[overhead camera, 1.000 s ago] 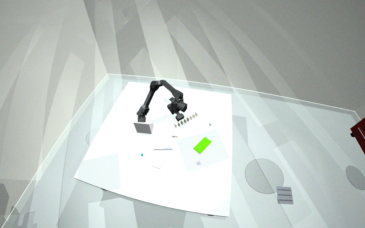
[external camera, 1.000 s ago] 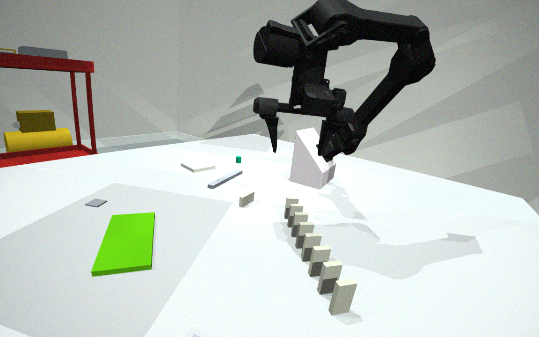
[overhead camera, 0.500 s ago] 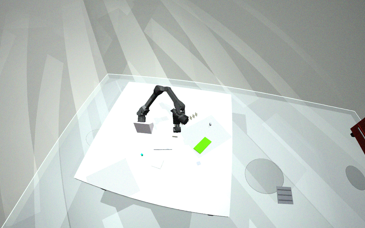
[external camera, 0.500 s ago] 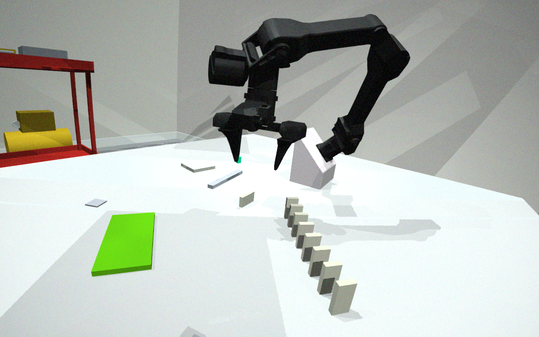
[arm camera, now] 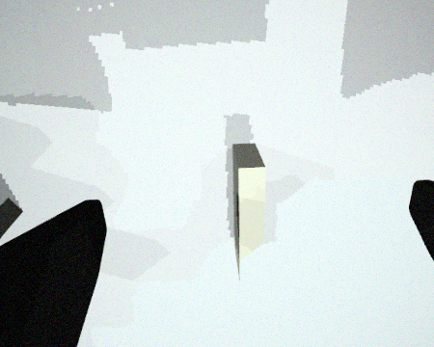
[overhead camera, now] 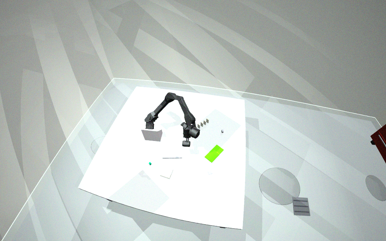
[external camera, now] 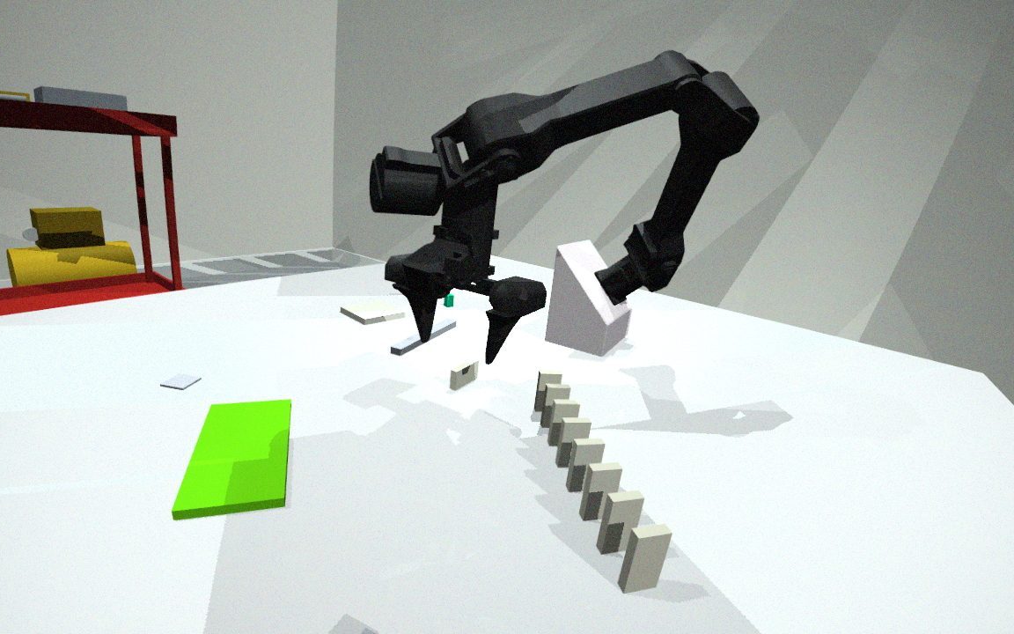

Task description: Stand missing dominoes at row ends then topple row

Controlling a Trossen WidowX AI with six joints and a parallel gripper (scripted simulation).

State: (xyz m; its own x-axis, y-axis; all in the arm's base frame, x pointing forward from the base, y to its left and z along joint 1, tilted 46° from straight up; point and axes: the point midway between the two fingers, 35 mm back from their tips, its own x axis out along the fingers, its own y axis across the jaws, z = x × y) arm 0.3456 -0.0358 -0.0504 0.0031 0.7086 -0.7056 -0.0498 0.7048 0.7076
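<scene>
My gripper (overhead camera: 186, 143) (external camera: 457, 351) (arm camera: 262, 205) is open and empty, pointing down. Its fingers stand wide on either side of a loose cream domino (external camera: 461, 378) (arm camera: 252, 207), with the tips above it in the exterior view. This domino lies on its long narrow side, apart from the row; the gripper hides it in the top view. Several cream dominoes stand upright in an evenly spaced row, from the far end domino (external camera: 549, 379) to the near end domino (external camera: 644, 561). The arm hides part of the row in the top view.
A wedge-shaped block (overhead camera: 152, 135) (external camera: 576, 303) stands at the arm's base. A thin grey bar (overhead camera: 172, 157) (external camera: 443, 329), white flat slab (overhead camera: 167, 173) (external camera: 372, 313) and teal cube (external camera: 449, 300) lie beyond the gripper. A green slab (overhead camera: 213, 153) (external camera: 235, 457) and small grey tile (external camera: 180, 381) lie left of the row.
</scene>
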